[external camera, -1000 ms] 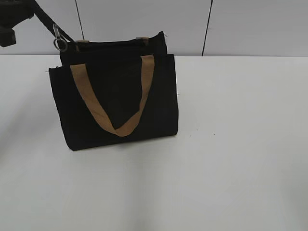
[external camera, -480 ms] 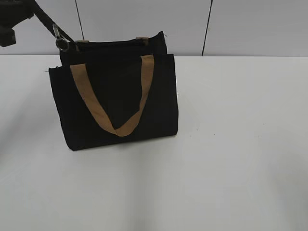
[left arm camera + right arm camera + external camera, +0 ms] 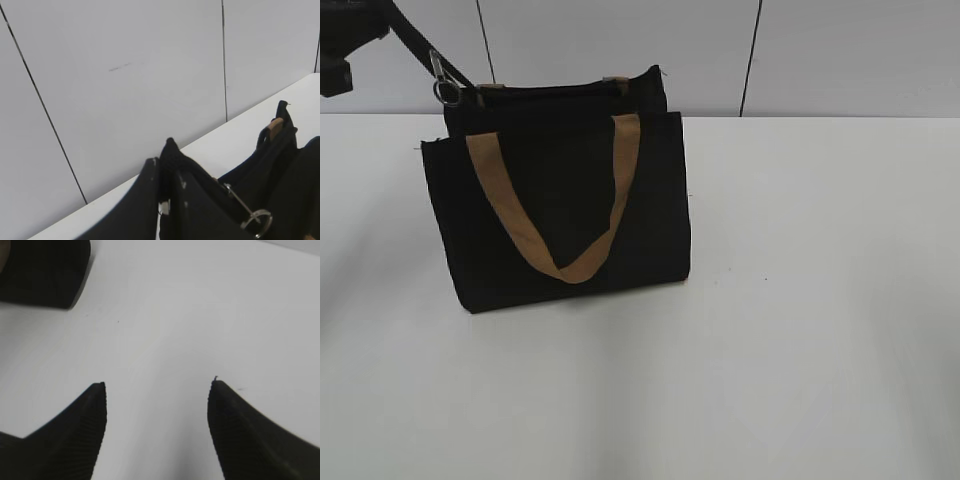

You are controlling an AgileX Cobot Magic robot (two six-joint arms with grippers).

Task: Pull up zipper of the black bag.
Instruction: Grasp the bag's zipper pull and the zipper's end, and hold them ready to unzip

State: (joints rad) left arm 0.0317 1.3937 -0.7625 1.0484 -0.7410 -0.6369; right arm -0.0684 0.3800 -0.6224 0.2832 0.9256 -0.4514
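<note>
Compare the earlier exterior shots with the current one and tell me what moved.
Almost nothing. The metal ring on the zipper pull, at the black bag's top left corner, sits about where it did half a second ago, slightly up and left of a second ago. The left gripper stays closed on the black strap. Bag, tan handle unchanged.

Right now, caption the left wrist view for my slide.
Left gripper pinching a black strap with silver zipper pull beside the black bag.
</note>
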